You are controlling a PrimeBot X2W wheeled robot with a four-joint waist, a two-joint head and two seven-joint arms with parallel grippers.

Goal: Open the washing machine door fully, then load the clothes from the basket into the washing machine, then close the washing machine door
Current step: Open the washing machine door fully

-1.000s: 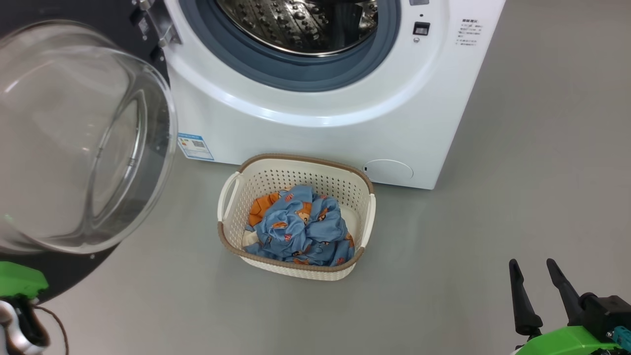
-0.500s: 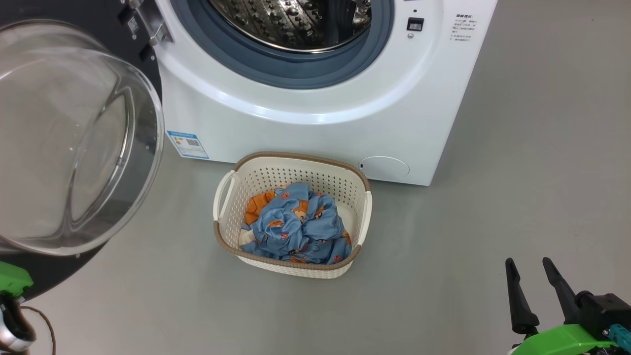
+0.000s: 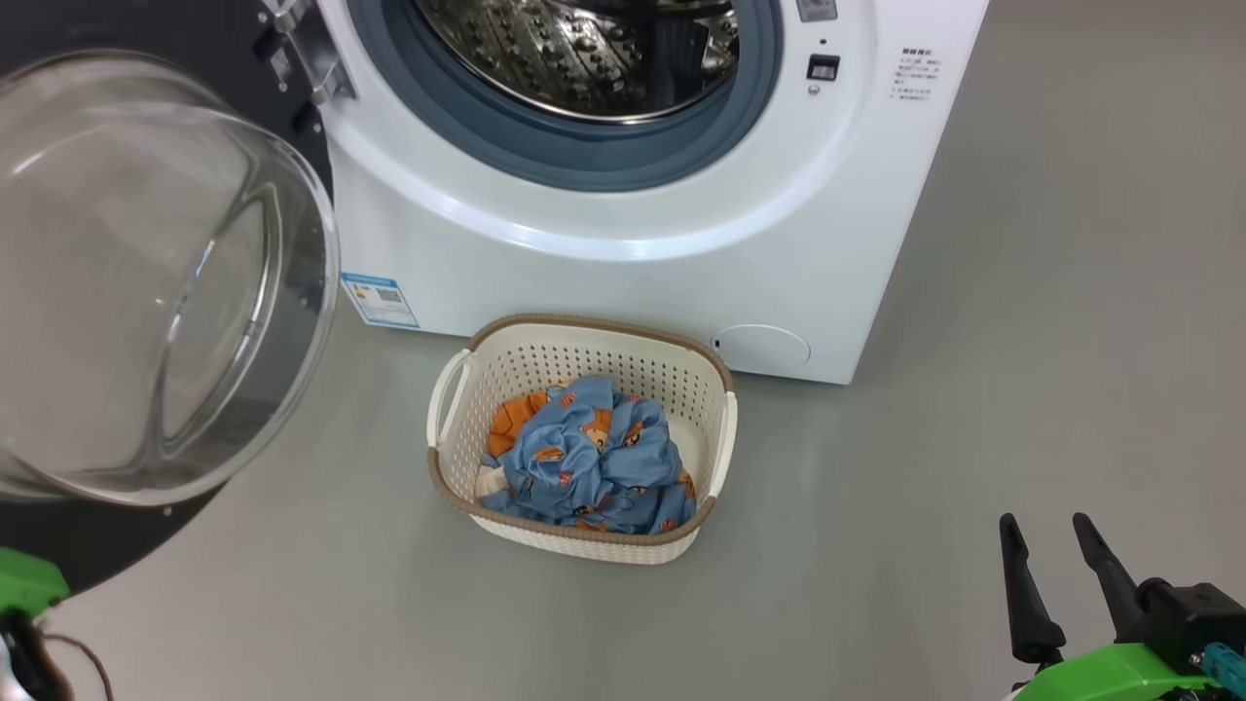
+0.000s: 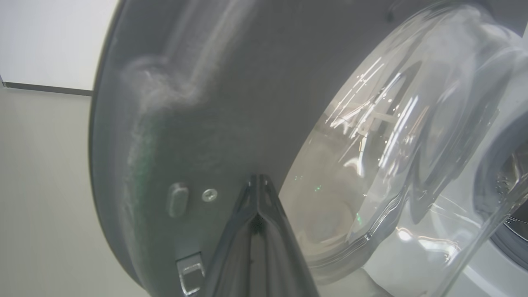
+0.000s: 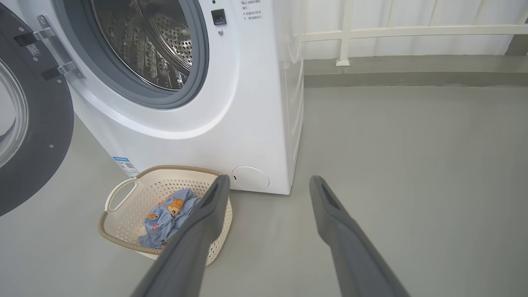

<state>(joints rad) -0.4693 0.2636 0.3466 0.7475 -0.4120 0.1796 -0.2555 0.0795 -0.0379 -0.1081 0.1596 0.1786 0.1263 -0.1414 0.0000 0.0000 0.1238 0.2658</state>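
L gripper [image 4: 258,181] is pinched right shut w/ nothing btwn the fingers. Its tips sit up against the dark inner ring of the washing machine door [image 4: 198,123], and the glass bulge is just to the tips' right in the wrist view. Can't confirm actual contact. R gripper [image 3: 1044,526] is spread wide and empty, high over the floor [image 3: 973,341]. The basket [image 3: 584,326] is ahead and off to its left, well apart, and the clothes [image 3: 589,453] are all in it. The drum [image 3: 584,49] mouth of the washing machine [image 3: 623,282] is further ahead of it and higher up. Door looks swung well out, prob. near full.

Risks from here:
1. Shut tips on a glossy face have little purchase. If L pushes more, they could skid sideways onto the glass or off the rim.
2. If L lets go and the hinge has spring-back, the door may drift in towards the basket and crowd R's reach.
3. The basket looks light and loose on a smooth floor. An off-centre dive by R could shove or tip it instead of gripping cloth.
4. The bundle is several pieces, w/ blue on top and orange and cream under. One pinch may lift only part, or trail a piece that drops on the floor.
5. Cloth left draped over the gasket [image 3: 584,156] lip could get trapped when the door shuts.
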